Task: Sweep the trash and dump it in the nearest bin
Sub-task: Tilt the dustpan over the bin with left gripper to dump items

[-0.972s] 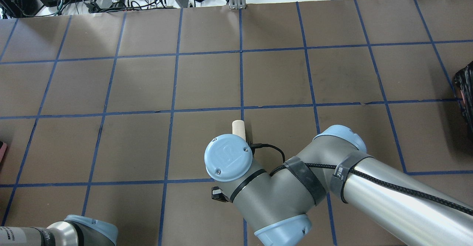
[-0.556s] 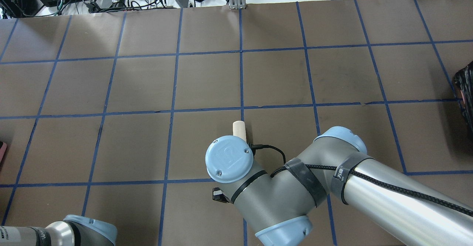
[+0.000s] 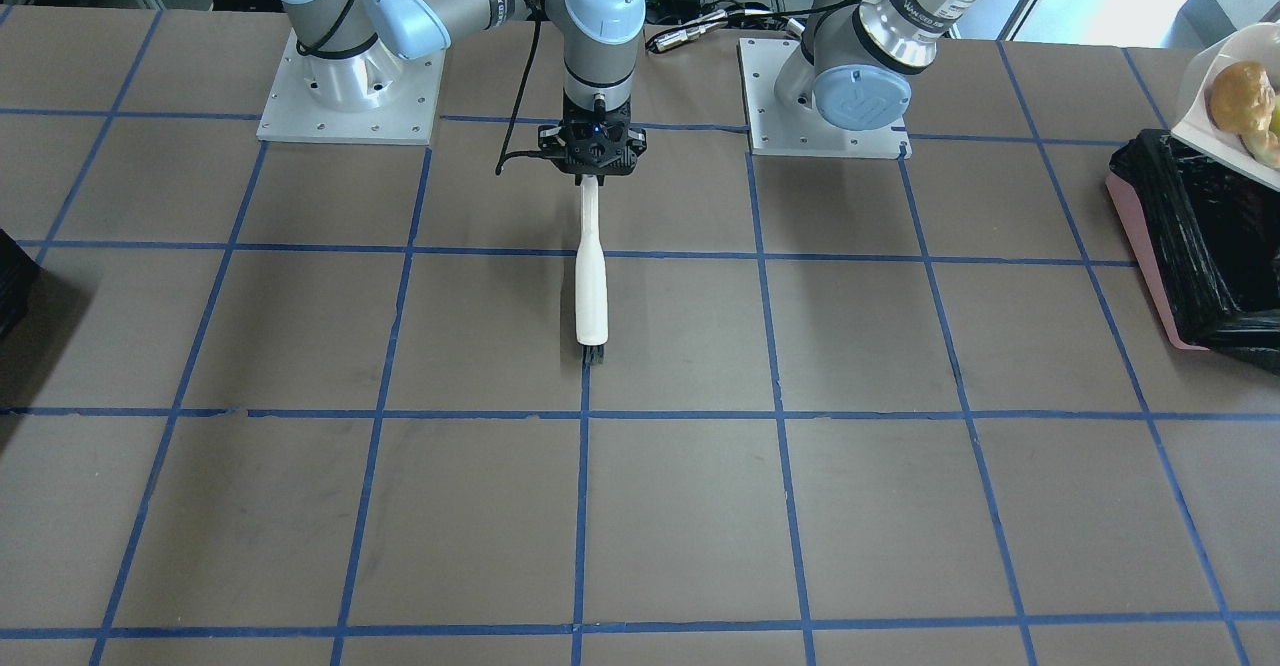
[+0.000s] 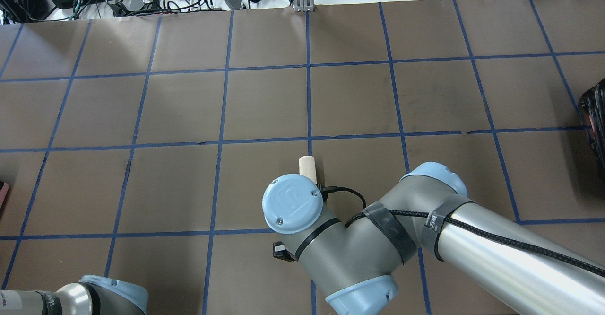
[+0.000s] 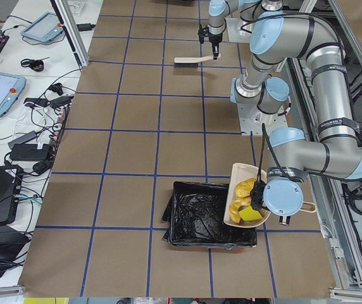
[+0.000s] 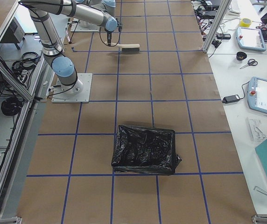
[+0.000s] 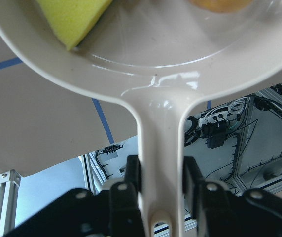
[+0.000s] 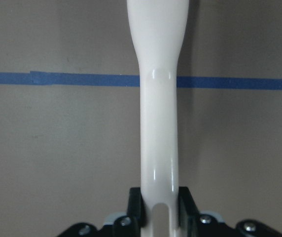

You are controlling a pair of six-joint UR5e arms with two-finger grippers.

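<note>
Three pieces of trash should be in the cream dustpan (image 7: 180, 44), though only the yellow-green sponge cube (image 7: 72, 17) and the golden-brown lump (image 3: 1240, 91) can be told apart for certain. More yellow-tan shapes lie beside them in the exterior left view, too small to sort out. The left gripper (image 7: 160, 174) has its fingers clamped on either side of the pan's handle. From that gripper the pan runs outward, handle toward the table's robot-side edge and bowl away from it. The bowl hangs over the robot-side rim of the pink bin (image 3: 1140, 236) with its black liner, which stands at the table's left end. So the bin lies below the gripper and just beyond it, along the line of the pan's handle. As I judge it, tipping the bowl down about that line would drop the pieces inside the rim rather than on the table (image 3: 700, 506). The right gripper (image 8: 159, 200) is closed on the handle of the white brush (image 3: 591, 286) near the middle of the robot-side edge, well apart from the bin. The left arm is the nearer one by far. A dark bag-lined box (image 6: 145, 149) sits toward the table's right end.
</note>
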